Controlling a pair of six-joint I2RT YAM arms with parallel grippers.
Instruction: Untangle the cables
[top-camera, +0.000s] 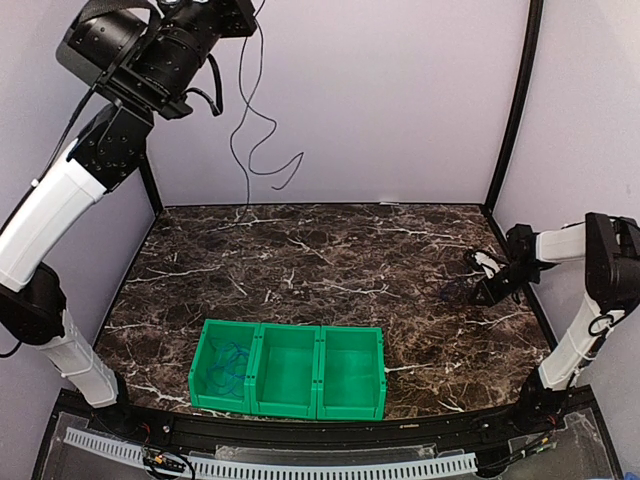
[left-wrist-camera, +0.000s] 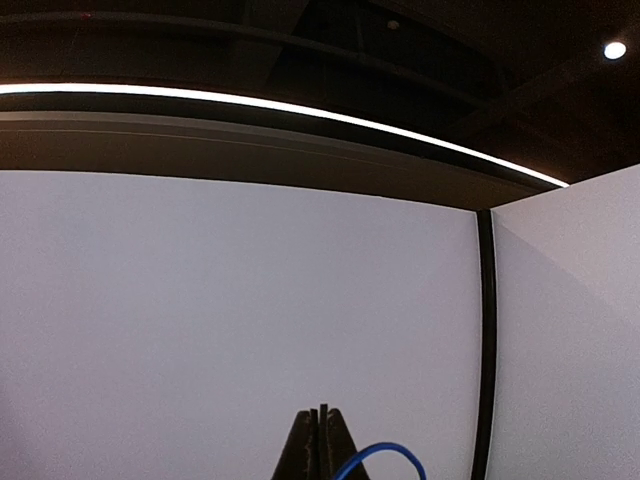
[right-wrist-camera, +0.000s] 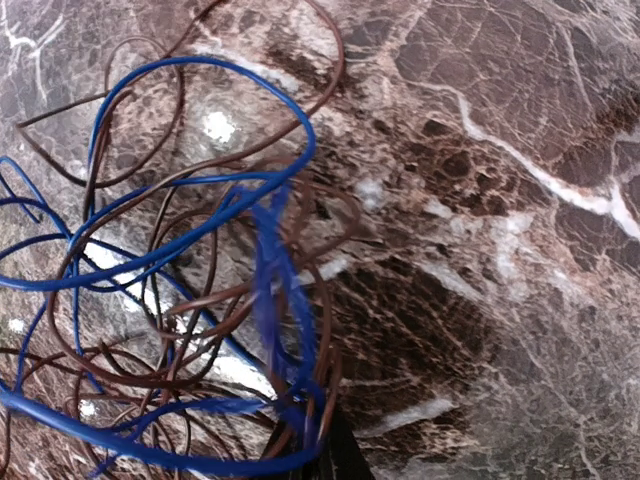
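My left gripper (top-camera: 240, 12) is raised high at the top left, jaws shut on a thin blue cable (top-camera: 250, 130) that hangs down in front of the back wall. In the left wrist view the shut fingers (left-wrist-camera: 321, 415) point at the wall, with a blue cable loop (left-wrist-camera: 390, 455) beside them. My right gripper (top-camera: 487, 288) is low on the table at the right, at a tangle of cables (top-camera: 468, 275). In the right wrist view the tangle shows blue cable (right-wrist-camera: 150, 255) and brown cable (right-wrist-camera: 320, 330) loops, gathered at my closed gripper (right-wrist-camera: 332, 455).
A row of three green bins (top-camera: 288, 370) stands near the front edge; the left bin holds a coiled blue cable (top-camera: 225, 365). Black frame posts (top-camera: 512, 110) stand at the back corners. The table is dark marble (top-camera: 330, 260).
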